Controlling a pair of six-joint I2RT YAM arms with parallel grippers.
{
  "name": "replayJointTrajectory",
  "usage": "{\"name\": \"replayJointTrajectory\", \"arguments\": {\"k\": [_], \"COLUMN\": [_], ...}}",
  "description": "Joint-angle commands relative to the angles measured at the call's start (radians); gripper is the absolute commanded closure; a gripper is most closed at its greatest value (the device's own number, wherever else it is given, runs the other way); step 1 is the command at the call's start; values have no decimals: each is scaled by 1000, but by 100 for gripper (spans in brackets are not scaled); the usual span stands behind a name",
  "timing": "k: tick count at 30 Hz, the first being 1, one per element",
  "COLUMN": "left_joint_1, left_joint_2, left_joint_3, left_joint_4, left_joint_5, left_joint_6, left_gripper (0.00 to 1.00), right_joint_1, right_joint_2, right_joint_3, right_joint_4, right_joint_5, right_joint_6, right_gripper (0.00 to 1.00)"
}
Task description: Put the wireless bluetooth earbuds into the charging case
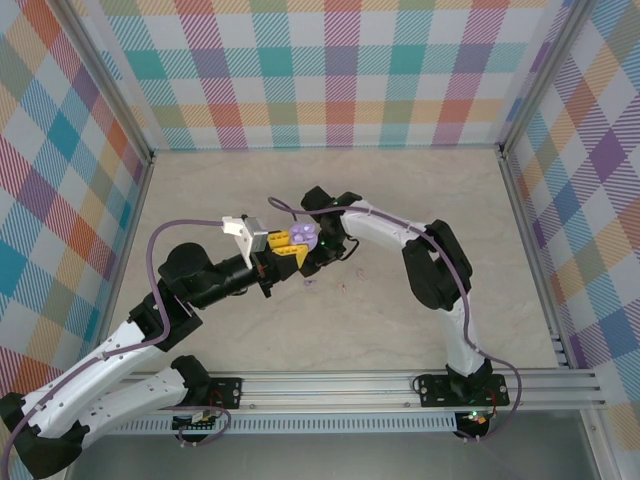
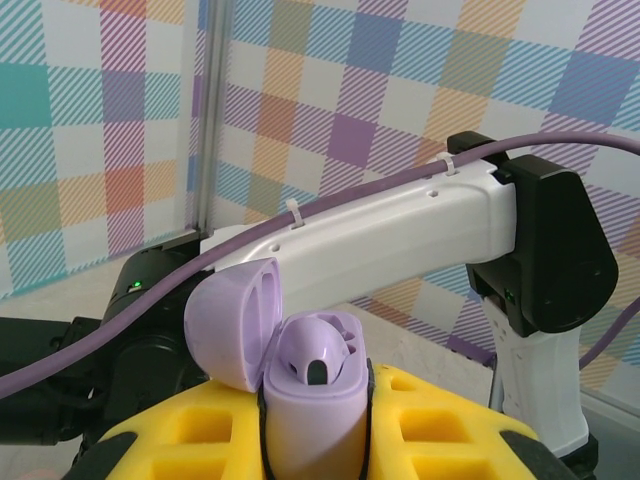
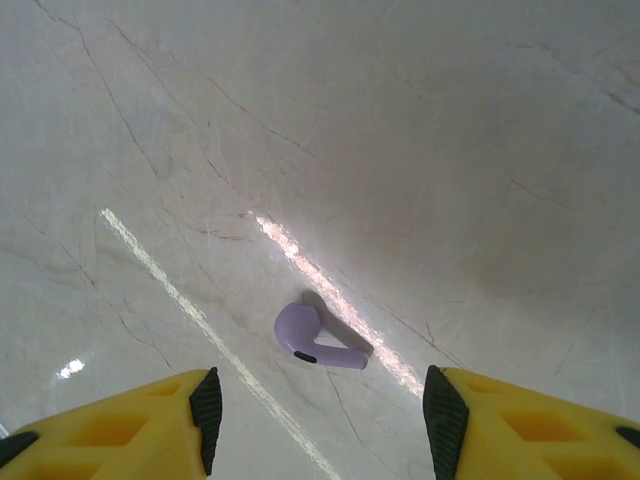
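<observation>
The charging case [image 2: 305, 390] was clamped in the left gripper [image 2: 315, 435], the right arm [image 2: 400, 225] just behind; the right gripper [image 3: 320, 425] jaws were parted over a purple earbud [image 3: 305, 335].

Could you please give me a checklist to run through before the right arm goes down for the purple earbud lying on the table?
1. Charging case secured by the left gripper: ok, jaws shut on it.
2. Lid open: ok, tipped back to the left.
3. Free socket inside the case: cannot tell from the left wrist view.
4. Right gripper ready: ok, jaws apart, holding nothing.
5. Purple earbud lined up: ok, it lies flat on the table between the two jaws, about midway.
6. Clearance above the earbud: ok, nothing in the way.
</observation>
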Motion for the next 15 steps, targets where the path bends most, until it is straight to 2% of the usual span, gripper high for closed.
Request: {"name": "replayJointTrajectory", "arguments": {"k": [1,15], "left_joint_1": [-15,-15], "left_joint_2": [6,13], "left_joint_3": [22,20], "left_joint_4": [16,4], "left_joint_5": [25,19], "left_joint_6": [-19,-19], "left_gripper": [99,99], "right_joint_1": [21,89], "right_joint_2": [24,103], "right_joint_3": [40,94], "right_joint_4": [-56,-99], "right_joint_5": [12,167], "right_joint_6": [-51,-148], "right_gripper": [42,38]}}
